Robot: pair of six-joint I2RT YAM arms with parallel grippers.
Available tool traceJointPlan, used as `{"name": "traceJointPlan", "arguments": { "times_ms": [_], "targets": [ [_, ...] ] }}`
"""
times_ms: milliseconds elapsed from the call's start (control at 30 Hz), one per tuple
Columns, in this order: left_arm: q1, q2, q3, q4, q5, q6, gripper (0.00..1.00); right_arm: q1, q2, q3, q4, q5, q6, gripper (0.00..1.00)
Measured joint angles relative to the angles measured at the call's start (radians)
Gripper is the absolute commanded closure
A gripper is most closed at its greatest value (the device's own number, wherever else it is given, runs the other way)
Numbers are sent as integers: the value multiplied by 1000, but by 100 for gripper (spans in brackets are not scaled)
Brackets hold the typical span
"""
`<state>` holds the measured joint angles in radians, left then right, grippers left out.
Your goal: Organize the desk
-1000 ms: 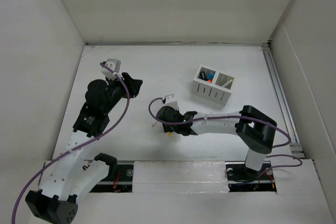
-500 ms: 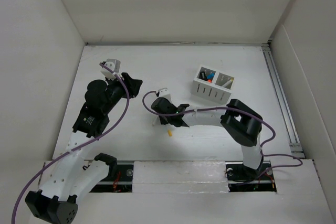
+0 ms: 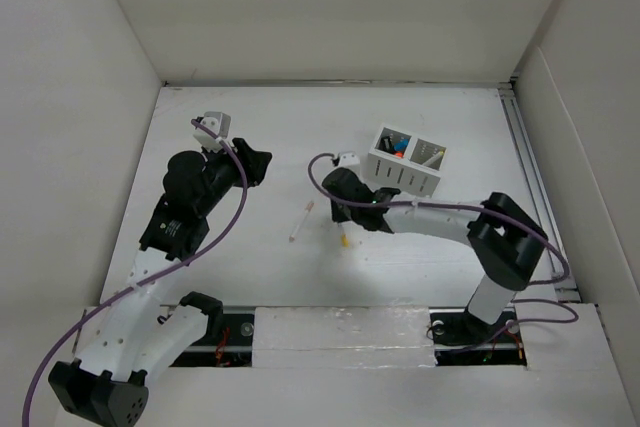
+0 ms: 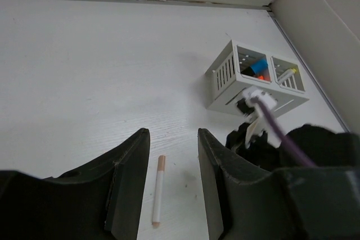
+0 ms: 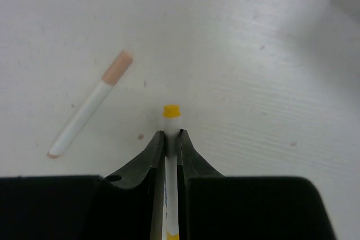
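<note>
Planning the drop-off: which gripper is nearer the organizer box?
Right. The right gripper, shut on a yellow-tipped pen, is just near-left of the organizer box; the left gripper is much farther left.

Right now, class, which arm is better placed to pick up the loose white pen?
Left, probably. The left tool is open and empty, facing the white pen; the right tool is shut on a yellow-tipped marker.
</note>
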<state>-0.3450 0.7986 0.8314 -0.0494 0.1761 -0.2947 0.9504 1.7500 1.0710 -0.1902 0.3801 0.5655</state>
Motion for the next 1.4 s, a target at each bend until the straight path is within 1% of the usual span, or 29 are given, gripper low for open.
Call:
{"name": "traceJointPlan", "arguments": {
  "times_ms": [233, 367, 533, 767, 1100, 1400],
  "targets": [
    [0, 2, 0, 0, 0, 0, 65, -200, -195, -5, 60, 14, -1, 100],
    [0, 2, 0, 0, 1, 0, 65, -296, -264, -5, 122, 47, -2, 100],
    [0, -1, 0, 0, 1, 0, 64, -402, -284, -5, 188, 106, -13, 100],
    [0, -1, 0, 0, 0, 0, 65, -524, -283, -6, 209, 246, -54, 100],
    [0, 13, 0, 0, 0, 0, 65, -650, -304, -35, 275, 304, -53, 100],
    [0, 17, 0, 0, 0, 0, 64, -661, -301, -56, 303, 351, -53, 100]
  ]
}}
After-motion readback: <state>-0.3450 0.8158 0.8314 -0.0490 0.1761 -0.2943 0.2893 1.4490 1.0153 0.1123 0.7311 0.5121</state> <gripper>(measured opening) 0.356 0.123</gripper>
